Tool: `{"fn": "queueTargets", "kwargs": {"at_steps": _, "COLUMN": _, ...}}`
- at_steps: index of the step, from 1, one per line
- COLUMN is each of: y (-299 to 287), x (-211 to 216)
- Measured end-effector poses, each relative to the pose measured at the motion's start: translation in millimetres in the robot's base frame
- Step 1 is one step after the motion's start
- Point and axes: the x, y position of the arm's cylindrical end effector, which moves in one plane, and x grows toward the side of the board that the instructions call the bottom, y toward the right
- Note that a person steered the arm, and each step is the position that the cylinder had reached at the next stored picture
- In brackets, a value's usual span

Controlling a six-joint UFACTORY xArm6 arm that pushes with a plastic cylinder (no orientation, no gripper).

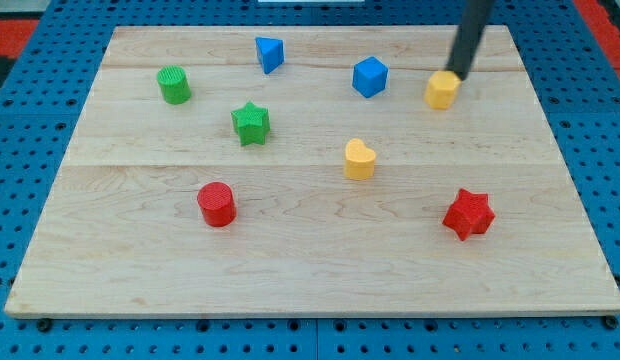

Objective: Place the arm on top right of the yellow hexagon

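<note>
The yellow hexagon [442, 90] sits near the view's top right of the wooden board [310, 260]. My dark rod comes down from the top edge, and my tip [458, 75] stands just at the hexagon's upper right corner, touching or almost touching it.
A blue cube [370, 77] lies left of the hexagon. A blue triangular block [270, 54], a green cylinder [174, 86], a green star [251, 123], a yellow heart [359, 160], a red cylinder [217, 204] and a red star [468, 214] are spread over the board.
</note>
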Motion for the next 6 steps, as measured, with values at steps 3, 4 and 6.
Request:
{"fn": "queueTargets", "kwargs": {"at_steps": 3, "y": -75, "x": 46}}
{"fn": "queueTargets", "kwargs": {"at_steps": 4, "y": -54, "x": 30}}
{"fn": "queueTargets", "kwargs": {"at_steps": 6, "y": 42, "x": -10}}
